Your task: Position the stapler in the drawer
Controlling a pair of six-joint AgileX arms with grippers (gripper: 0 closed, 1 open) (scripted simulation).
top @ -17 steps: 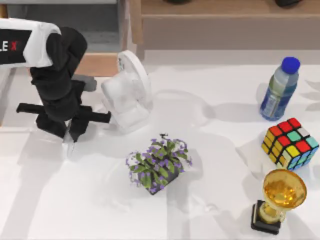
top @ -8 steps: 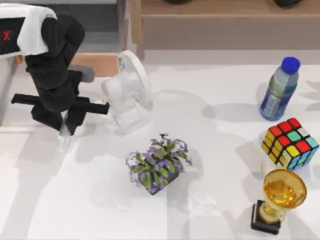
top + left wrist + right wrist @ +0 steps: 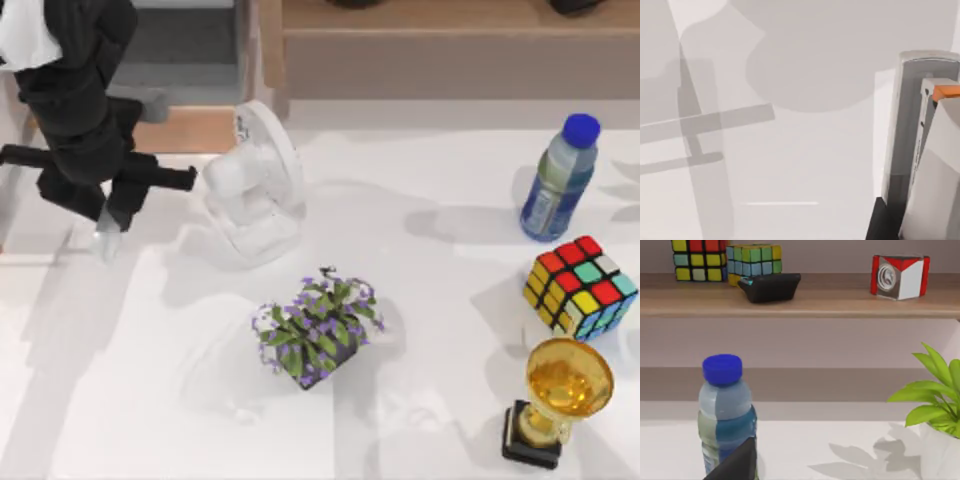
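My left gripper [image 3: 108,222] hovers over the table's far left, shut on the slim white stapler [image 3: 104,243], which hangs below the fingers. In the left wrist view the stapler [image 3: 918,150] stands upright, grey-white with an orange spot near its top, above the bare white table. The drawer's grey inside [image 3: 185,48] and its tan front panel [image 3: 195,128] lie just behind and to the right of the gripper. A dark part of my right gripper [image 3: 735,465] shows in front of the water bottle [image 3: 724,415].
A white desk fan [image 3: 255,185] stands right beside the left arm. A purple-flowered pot [image 3: 318,328] sits mid-table. At the right are the bottle [image 3: 558,178], a colour cube [image 3: 580,285] and a gold trophy [image 3: 560,395]. A wooden shelf [image 3: 450,40] runs along the back.
My left arm has moved toward the back left with the stapler in its grip, nearing the drawer's front panel. Everything else has stayed put.
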